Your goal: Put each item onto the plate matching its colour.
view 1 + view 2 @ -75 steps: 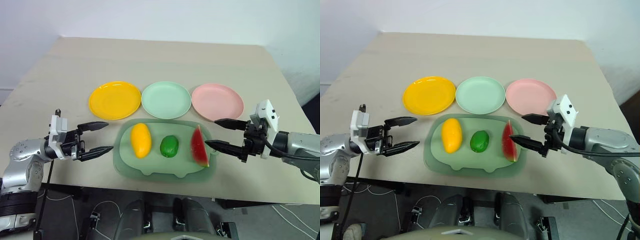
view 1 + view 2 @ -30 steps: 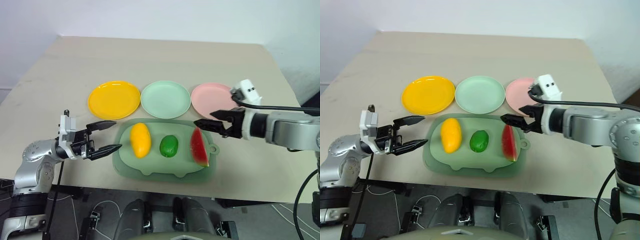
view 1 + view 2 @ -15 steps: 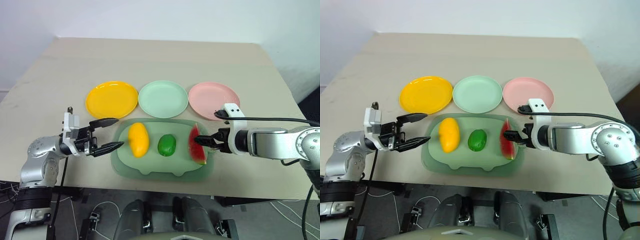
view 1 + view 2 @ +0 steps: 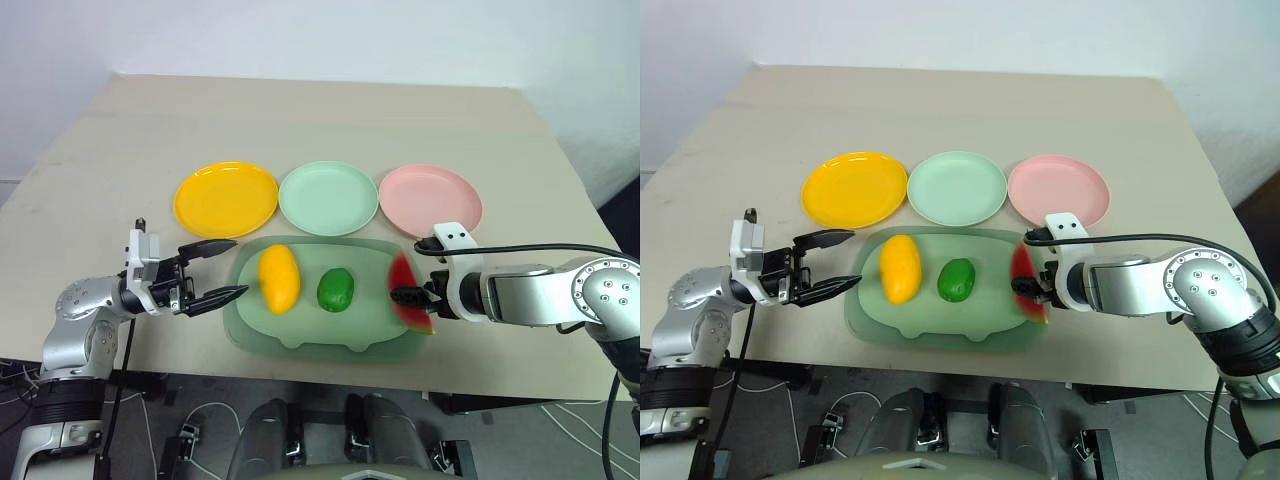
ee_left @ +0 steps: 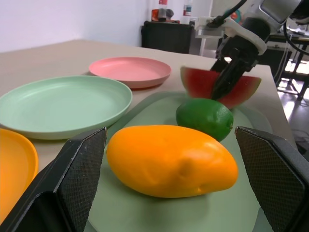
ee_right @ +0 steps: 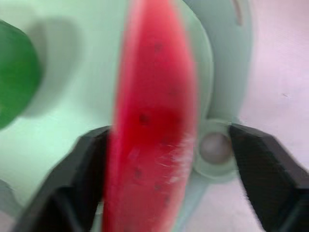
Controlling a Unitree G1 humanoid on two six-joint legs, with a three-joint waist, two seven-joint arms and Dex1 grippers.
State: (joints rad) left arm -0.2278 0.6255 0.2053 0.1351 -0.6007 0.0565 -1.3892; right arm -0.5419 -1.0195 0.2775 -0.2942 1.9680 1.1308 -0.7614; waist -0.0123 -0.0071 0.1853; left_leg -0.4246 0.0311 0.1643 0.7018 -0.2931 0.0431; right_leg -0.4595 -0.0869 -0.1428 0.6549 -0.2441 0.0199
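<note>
On the pale green tray [image 4: 300,340] lie a yellow-orange mango [image 4: 279,279], a glossy green fruit [image 4: 336,289] and a red watermelon wedge [image 4: 412,303] at the tray's right edge. My right gripper [image 4: 405,296] is low over the wedge. In the right wrist view its fingers [image 6: 91,159] stand apart on either side of the wedge [image 6: 154,125], one against it and the other clear of it. My left gripper [image 4: 238,267] is open beside the tray's left edge, pointing at the mango [image 5: 169,162]. Behind the tray sit the yellow plate [image 4: 225,199], green plate [image 4: 328,198] and pink plate [image 4: 430,196], all bare.
The beige table [image 4: 320,120] stretches far behind the plates. Its front edge runs just below the tray. The tray's tab [image 6: 215,145] lies next to the wedge.
My right gripper came down from near the pink plate's front rim to straddle the watermelon wedge, which has shifted slightly toward the tray's right edge. The left arm has moved slightly toward the tray.
</note>
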